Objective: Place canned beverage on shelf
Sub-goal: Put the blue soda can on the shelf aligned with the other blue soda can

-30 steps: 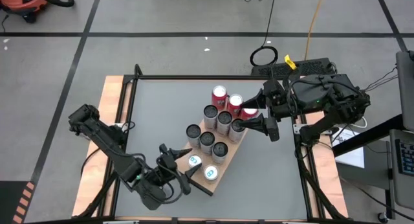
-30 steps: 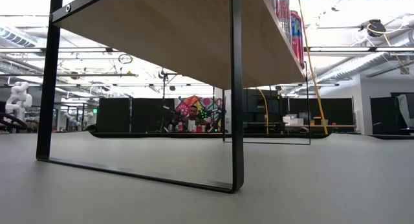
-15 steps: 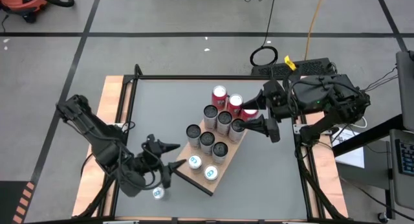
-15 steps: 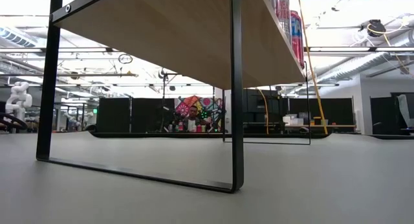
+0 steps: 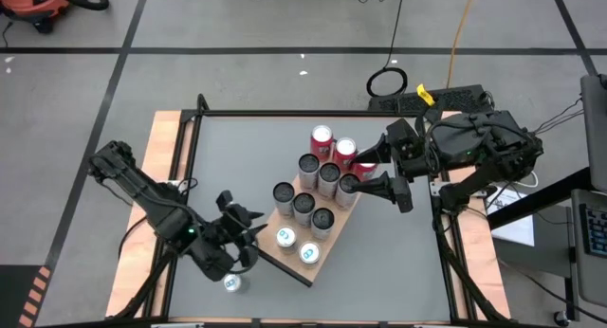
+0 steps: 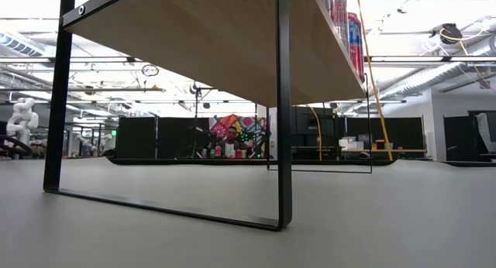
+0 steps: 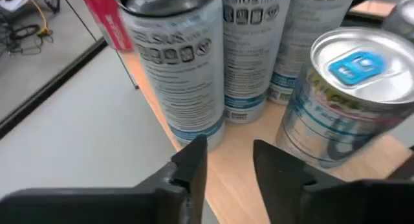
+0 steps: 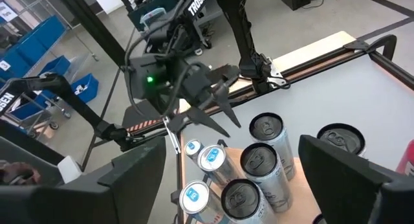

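Left jaws (image 7: 229, 162): empty, a narrow gap between the fingers, poised at the shelf's near edge facing the standing cans.
Right jaws (image 5: 375, 172): spread wide, empty, beside the can cluster at the shelf's far end.
Loose can (image 5: 232, 283): upright on the bench close under the left arm, off the shelf, touching nothing.
Shelf (image 5: 334, 231): raised board carrying silver cans, two blue-tab cans (image 5: 297, 246) at the near end and red cans (image 5: 333, 144) at the far end; free space is thin.
Risk, left: judged, swinging the arm toward the loose can could clip it and tip it.
Risk, shelf: judged, the packed rows leave little room; a new can pushed in could topple neighbours.
Risk, right: judged, its open fingers sit near the cans; any drift could nudge them.
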Controlling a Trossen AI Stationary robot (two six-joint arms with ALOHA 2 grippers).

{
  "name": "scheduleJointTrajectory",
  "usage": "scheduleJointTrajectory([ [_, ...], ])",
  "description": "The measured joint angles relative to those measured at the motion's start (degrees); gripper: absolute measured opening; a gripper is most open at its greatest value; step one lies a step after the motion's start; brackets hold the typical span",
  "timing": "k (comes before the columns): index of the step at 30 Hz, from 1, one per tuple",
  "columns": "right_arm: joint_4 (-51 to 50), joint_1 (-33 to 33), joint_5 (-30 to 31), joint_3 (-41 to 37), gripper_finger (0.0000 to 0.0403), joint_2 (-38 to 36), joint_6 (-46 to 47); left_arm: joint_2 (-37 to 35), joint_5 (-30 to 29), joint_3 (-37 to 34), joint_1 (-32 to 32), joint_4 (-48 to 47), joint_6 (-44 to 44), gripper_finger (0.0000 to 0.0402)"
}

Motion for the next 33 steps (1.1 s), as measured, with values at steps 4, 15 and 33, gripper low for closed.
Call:
scheduleJointTrajectory([
  [4,0.00,0.02,1.17,0.00,0.0325,0.00,-0.01,1.64,1.97,-0.02,1.37,2.50,1.70,0.0092],
  [15,0.00,0.02,1.51,0.00,0.0325,0.00,-0.09,3.03,2.42,-0.04,1.42,7.49,2.95,0.0031],
  [33,0.00,0.02,1.49,0.00,0.0325,0.00,-0.06,3.03,4.98,-0.04,1.42,12.80,8.83,0.0026],
])
